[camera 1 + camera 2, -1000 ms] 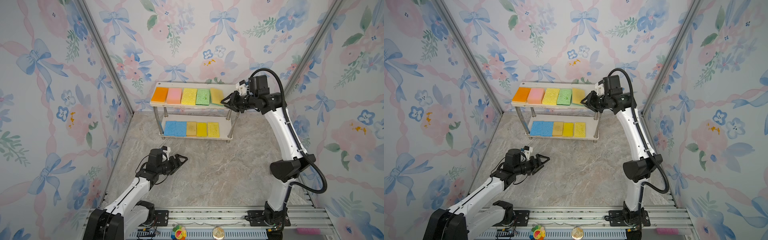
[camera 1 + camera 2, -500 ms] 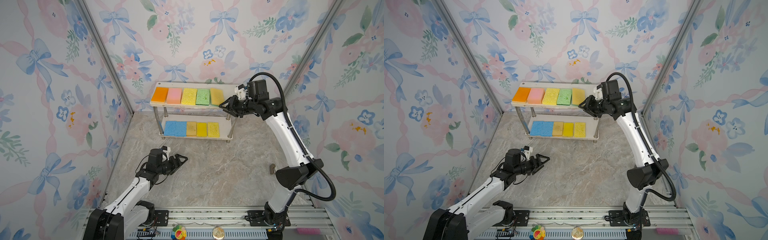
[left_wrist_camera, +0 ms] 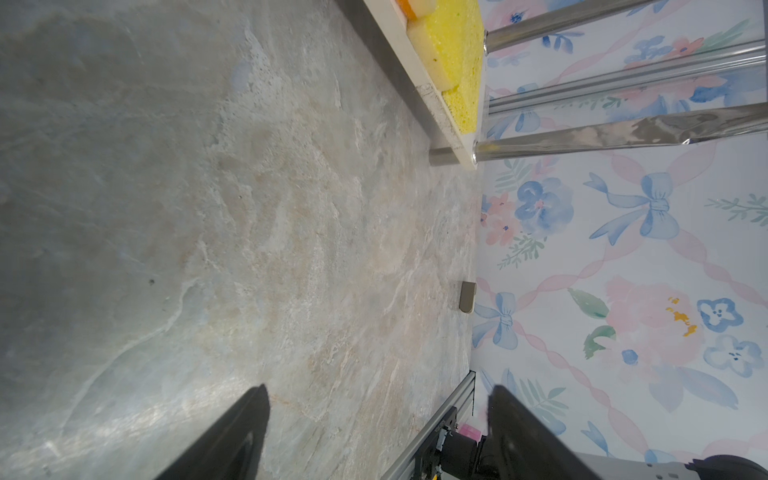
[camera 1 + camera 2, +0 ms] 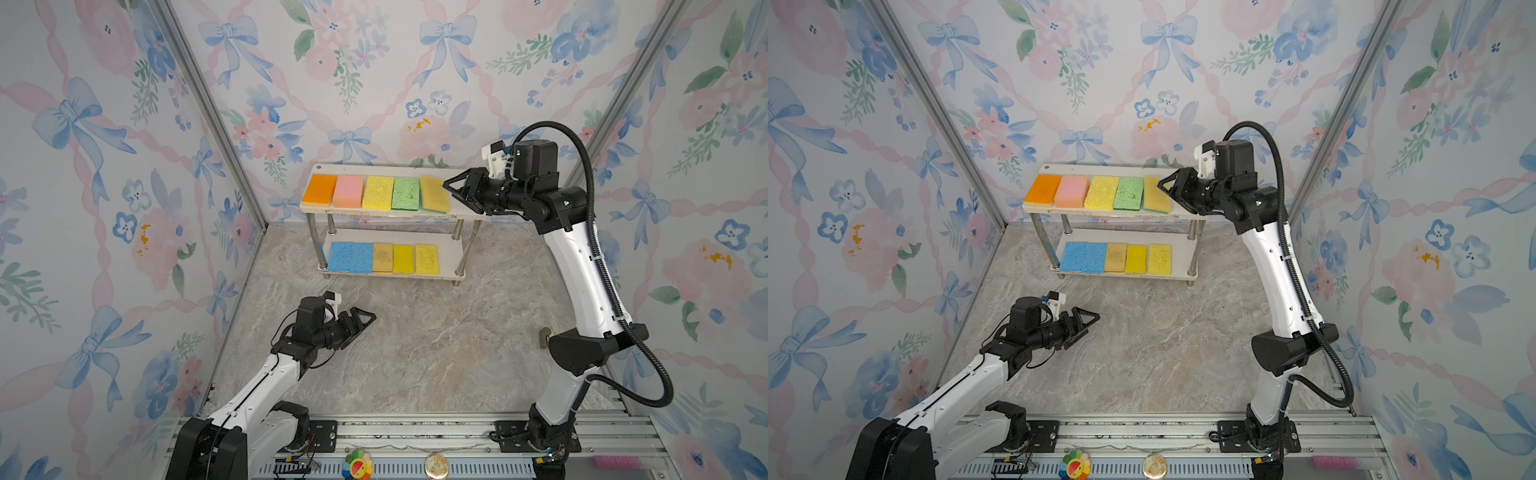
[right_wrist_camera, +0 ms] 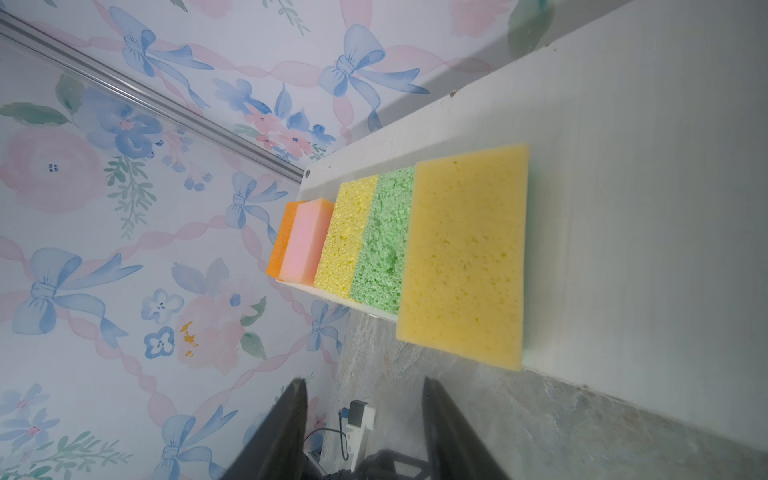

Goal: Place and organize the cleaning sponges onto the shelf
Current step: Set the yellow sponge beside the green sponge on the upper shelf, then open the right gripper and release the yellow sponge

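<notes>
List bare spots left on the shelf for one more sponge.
Top board: bare right end past the tan sponge, though the open right claw hovers there. Lower board: narrow strip between the last yellow sponge and the right legs. Elsewhere the sponges sit edge to edge. Floor between lower board and left claw is bare.

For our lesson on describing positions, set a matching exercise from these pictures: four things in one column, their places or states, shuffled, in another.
1. orange sponge
2. green sponge
3. blue sponges
4. left gripper

a. lower board, left end
b. open, above the table
c. top board, left end
d. top board, fourth from the left

Pairs: 1-c; 2-d; 3-a; 4-b
</notes>
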Robot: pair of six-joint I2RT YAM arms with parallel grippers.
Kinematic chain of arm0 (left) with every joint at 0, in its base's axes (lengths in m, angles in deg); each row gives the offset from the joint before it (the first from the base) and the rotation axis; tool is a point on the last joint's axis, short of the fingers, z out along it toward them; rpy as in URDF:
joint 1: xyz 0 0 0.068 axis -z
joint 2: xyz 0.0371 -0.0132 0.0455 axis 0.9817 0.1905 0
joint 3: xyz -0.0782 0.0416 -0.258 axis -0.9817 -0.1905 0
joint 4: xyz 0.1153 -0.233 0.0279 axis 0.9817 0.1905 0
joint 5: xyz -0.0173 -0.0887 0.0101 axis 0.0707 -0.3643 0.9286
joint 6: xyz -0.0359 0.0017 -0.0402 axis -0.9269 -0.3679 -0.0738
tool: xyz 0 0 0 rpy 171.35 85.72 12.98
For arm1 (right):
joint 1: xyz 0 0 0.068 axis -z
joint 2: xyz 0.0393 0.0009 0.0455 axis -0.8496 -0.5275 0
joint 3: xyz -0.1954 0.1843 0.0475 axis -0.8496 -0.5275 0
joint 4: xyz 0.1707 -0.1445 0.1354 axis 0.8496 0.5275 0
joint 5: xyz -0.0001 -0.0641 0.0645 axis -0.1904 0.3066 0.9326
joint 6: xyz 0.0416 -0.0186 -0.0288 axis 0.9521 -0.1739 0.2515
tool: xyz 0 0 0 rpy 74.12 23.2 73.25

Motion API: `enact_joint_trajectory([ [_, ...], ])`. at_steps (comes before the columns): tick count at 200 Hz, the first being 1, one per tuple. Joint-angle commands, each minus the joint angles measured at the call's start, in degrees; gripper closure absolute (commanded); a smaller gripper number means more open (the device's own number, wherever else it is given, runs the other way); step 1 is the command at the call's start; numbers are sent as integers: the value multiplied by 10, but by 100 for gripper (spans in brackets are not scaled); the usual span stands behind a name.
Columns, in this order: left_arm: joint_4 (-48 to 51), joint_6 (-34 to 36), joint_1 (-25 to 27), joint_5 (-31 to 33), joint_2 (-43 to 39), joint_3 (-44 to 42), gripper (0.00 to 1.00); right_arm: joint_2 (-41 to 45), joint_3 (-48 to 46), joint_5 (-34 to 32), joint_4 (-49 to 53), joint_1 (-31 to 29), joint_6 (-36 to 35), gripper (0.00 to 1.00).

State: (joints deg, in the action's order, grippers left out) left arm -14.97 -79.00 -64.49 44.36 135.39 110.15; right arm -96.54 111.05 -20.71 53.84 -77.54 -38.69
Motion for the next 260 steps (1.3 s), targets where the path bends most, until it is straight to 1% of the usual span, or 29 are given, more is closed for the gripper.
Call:
enact_joint_trajectory([
  [1, 12, 12, -3, -13, -1, 14, 15, -52, 27, 15, 26, 34, -19, 52],
  [23, 17, 12, -4, -15, 1, 16, 15, -85, 45, 33, 32, 47, -32, 52],
  [60, 27, 15, -3, -12, -3, 15, 15, -110, 45, 61, 17, 53, -36, 52],
  [114, 29, 13, -5, -6, -7, 11, 14, -128, 38, 83, -9, 53, -14, 52],
  [156, 28, 9, -7, -2, -17, 4, 14, -139, 39, 92, -19, 50, -8, 62],
  [235, 28, 5, -11, -1, -24, -3, 13, -140, 39, 93, -27, 48, -2, 77],
  [260, 29, 7, -12, -2, -26, -4, 13, -130, 24, 86, -32, 49, -4, 85],
])
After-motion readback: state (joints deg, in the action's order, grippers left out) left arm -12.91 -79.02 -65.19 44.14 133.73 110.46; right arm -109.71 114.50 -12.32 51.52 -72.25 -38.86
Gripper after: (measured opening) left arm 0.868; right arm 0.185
